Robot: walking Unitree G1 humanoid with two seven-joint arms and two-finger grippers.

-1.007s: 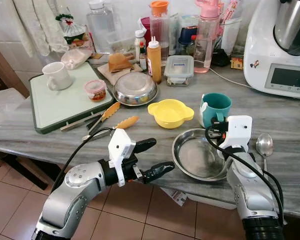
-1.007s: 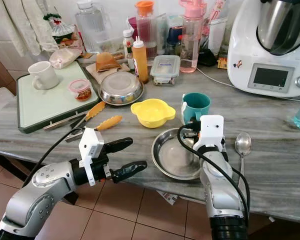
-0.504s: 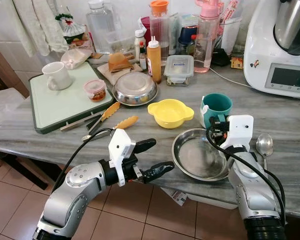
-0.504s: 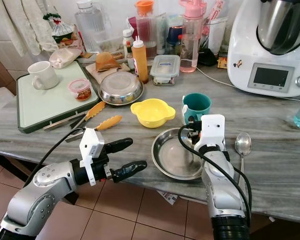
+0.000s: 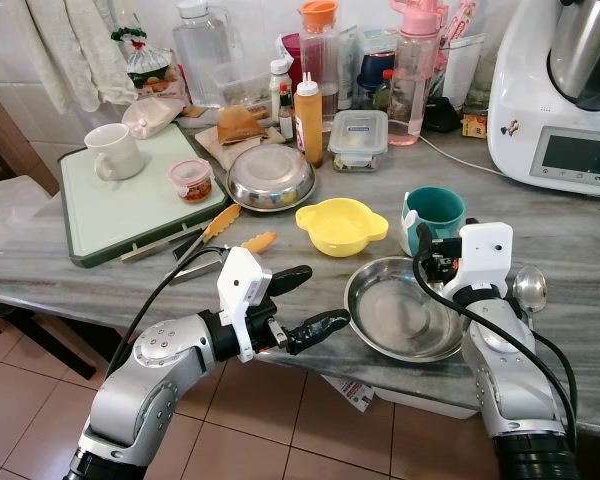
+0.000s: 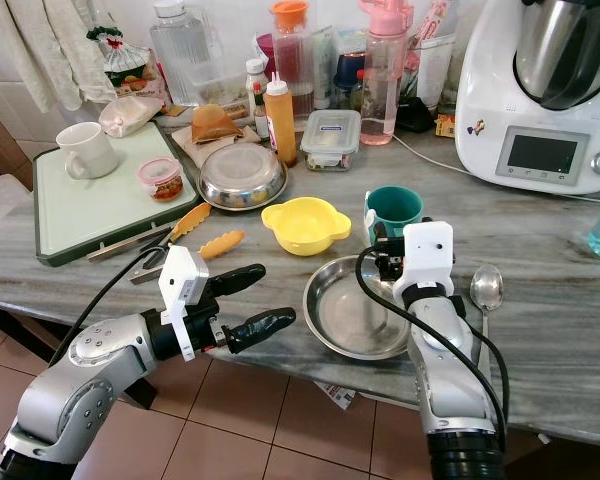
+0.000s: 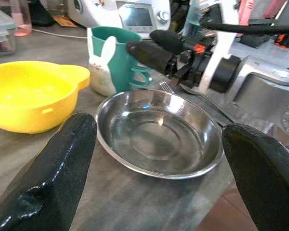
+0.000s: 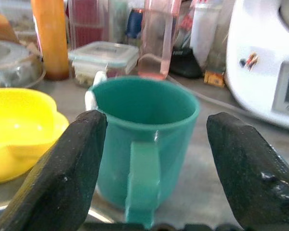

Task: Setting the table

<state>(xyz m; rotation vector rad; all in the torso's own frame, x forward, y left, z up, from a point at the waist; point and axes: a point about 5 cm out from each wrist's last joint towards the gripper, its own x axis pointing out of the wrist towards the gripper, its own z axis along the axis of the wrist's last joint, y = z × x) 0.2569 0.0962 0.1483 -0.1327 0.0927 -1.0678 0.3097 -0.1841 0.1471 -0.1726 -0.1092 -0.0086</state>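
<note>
Right gripper (image 8: 149, 168) nearer teal mug (image 8: 144, 127); mug between spread jaws.

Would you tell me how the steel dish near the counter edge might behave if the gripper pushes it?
The steel dish looks smooth and shallow, so it would probably slide rather than tip. Its polished rim may be slippery to pinch. It sits near the counter edge, so a push could carry it off.

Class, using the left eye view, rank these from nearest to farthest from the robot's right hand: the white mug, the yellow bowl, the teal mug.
1. Teal mug, directly ahead of the right hand.
2. Yellow bowl, to its left.
3. White mug, far left on the green tray.
</note>
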